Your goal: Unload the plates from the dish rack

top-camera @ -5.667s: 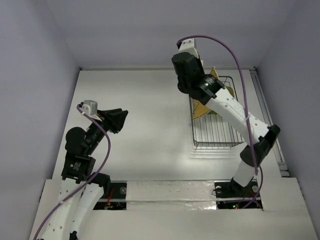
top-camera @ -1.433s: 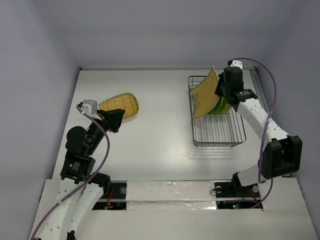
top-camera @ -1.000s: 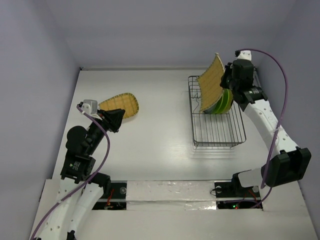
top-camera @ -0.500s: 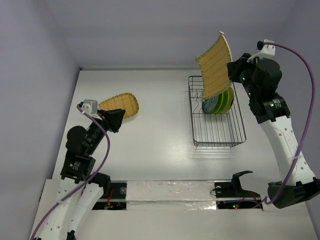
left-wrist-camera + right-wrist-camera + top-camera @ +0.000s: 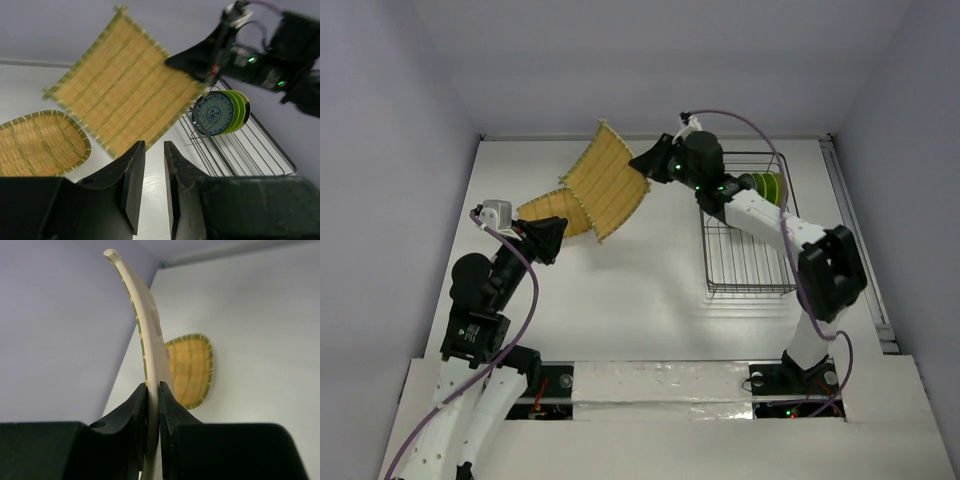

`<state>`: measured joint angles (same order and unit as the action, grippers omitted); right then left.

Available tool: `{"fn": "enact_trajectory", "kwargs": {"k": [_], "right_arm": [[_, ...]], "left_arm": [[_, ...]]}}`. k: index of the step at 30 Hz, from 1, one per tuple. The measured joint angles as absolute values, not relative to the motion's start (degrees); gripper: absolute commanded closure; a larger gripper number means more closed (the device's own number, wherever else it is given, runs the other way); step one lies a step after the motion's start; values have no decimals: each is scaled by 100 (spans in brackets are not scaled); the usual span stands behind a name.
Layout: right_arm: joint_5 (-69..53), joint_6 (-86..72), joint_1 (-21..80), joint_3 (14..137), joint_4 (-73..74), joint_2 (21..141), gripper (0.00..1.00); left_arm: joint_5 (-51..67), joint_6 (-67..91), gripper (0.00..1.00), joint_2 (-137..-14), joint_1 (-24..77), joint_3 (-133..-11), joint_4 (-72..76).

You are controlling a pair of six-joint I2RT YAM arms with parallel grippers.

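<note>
My right gripper [image 5: 642,164] is shut on the edge of the square yellow grid plate [image 5: 606,180] and holds it tilted in the air over the left-middle of the table, above the yellow oval plate [image 5: 556,212] that lies flat there. In the right wrist view the square plate [image 5: 137,300] stands edge-on between the jaws [image 5: 153,386], with the oval plate [image 5: 192,367] below. The dark wire dish rack [image 5: 755,262] still holds lime-green plates [image 5: 766,186] and a blue-white plate [image 5: 212,114]. My left gripper [image 5: 154,145] is empty, its jaws a narrow gap apart.
The left gripper [image 5: 548,240] hovers just in front of the oval plate. The rack stands at the right of the table, near the raised right edge strip [image 5: 860,250]. Walls close in the table at the back and both sides.
My right arm lifted the square plate out of the rack and swung it left across the table to above the oval plate. The left arm has not moved.
</note>
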<state>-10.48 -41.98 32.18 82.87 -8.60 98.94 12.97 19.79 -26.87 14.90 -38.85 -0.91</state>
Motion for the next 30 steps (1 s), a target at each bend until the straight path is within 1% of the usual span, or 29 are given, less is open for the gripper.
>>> {"fn": "enact_trajectory", "kwargs": {"k": [6, 15, 25, 30], "right_arm": [[-1214, -5417, 3616, 8296, -1865, 11083, 100], [-1186, -7013, 3780, 8405, -3446, 12130, 100], [-827, -7629, 3826, 9129, -3463, 12945, 100], [-746, -7697, 3854, 9188, -3280, 13200, 100]], "left_arm": [[1286, 1981, 81, -2679, 1490, -3885, -89], [1295, 1984, 80, -2679, 1490, -3885, -86], [1304, 1984, 80, -2679, 1490, -3885, -86], [1330, 1986, 80, -2679, 1490, -3885, -82]]}}
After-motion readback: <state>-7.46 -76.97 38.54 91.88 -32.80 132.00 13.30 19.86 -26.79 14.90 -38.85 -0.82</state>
